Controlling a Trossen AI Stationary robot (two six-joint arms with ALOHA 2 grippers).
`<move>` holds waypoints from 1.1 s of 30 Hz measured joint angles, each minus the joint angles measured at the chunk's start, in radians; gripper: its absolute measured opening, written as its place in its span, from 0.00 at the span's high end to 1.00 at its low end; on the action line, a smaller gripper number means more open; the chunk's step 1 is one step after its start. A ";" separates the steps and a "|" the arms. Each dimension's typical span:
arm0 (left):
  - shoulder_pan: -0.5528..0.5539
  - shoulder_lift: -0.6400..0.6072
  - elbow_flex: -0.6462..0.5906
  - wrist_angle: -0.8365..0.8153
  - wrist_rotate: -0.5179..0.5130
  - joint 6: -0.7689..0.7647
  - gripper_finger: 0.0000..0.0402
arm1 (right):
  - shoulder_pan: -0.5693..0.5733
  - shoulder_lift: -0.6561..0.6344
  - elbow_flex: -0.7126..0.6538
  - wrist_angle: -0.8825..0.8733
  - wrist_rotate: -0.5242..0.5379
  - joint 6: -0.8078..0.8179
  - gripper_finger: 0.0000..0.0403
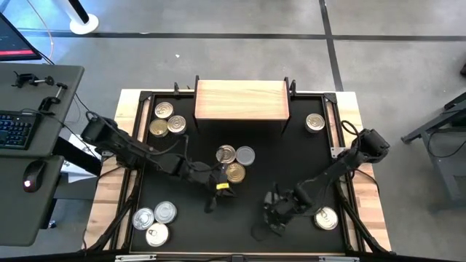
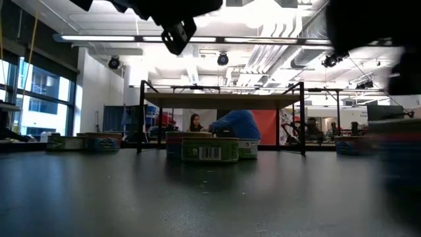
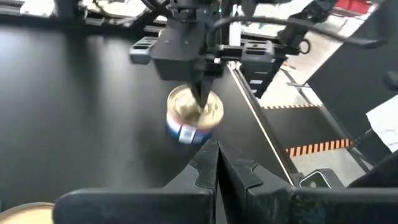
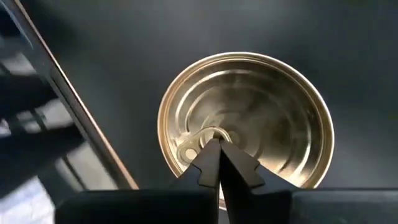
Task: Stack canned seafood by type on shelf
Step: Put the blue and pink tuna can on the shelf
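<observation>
Right tool (image 4: 217, 146) fingers together, tips above 1 tin (image 4: 245, 118); left tool (image 3: 216, 152) fingers together, holding nothing.

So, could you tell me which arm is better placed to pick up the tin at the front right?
Right. The right gripper hangs shut directly over that tin; the left gripper sits mid-table, farther off.

No words can be read; the front tin (image 2: 209, 149) bears what seems a barcode, its digits illegible.
</observation>
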 joint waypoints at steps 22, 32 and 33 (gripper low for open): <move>-0.004 0.323 0.026 0.229 -0.071 0.148 1.00 | 0.040 -0.192 -0.111 0.020 0.116 -0.042 1.00; 0.012 0.338 0.041 0.214 -0.122 0.239 1.00 | -0.007 -0.187 -0.270 0.221 0.201 0.137 1.00; 0.017 0.338 0.041 0.214 -0.123 0.246 1.00 | -0.016 -0.187 -0.277 0.247 0.200 0.129 1.00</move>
